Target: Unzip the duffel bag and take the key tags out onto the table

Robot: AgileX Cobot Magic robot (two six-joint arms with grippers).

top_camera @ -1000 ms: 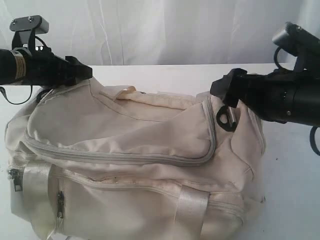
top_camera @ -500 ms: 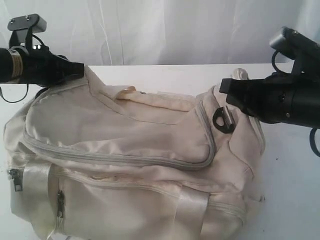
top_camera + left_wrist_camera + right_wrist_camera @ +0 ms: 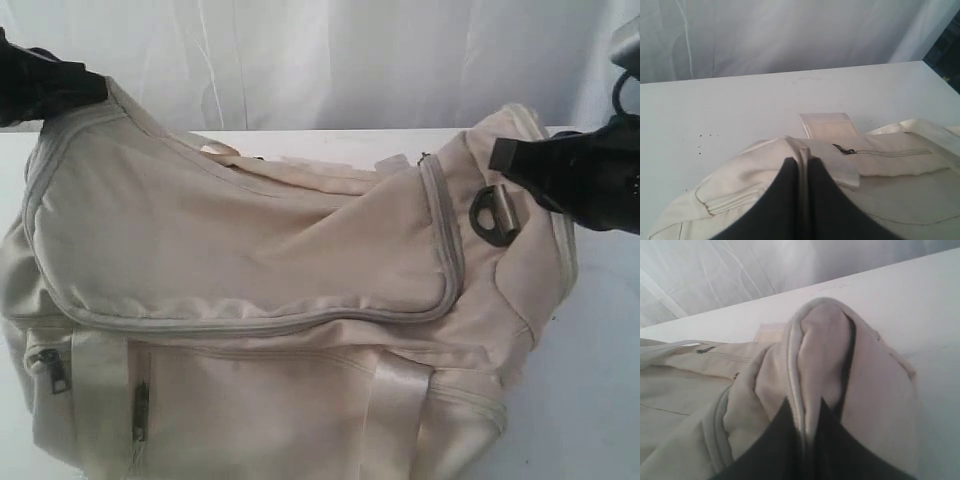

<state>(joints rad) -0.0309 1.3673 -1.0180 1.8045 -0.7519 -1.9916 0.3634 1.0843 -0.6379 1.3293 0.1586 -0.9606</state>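
The cream duffel bag (image 3: pixel 250 260) fills the exterior view, its grey top zipper (image 3: pixel 300 322) zipped shut. My left gripper (image 3: pixel 95 88) is shut on a fold of the bag's upper left corner (image 3: pixel 801 150), pinched between the black fingers. At the other end my right gripper (image 3: pixel 498 158) is shut on a bunched fold of fabric (image 3: pixel 815 355). Both ends are held up and the bag hangs stretched between the arms. A dark metal D-ring (image 3: pixel 492 215) hangs just below the right gripper. The key tags are out of view.
The white table (image 3: pixel 730 105) runs behind the bag to a white curtain backdrop (image 3: pixel 330 60). Two small zipper pulls (image 3: pixel 55 372) sit on the bag's front lower left pockets. A webbing strap (image 3: pixel 395 410) crosses the front.
Both grippers have shut on the bag's ends and moved up and apart. The bag has risen and stretched out; the left arm is now mostly off the frame's left edge.
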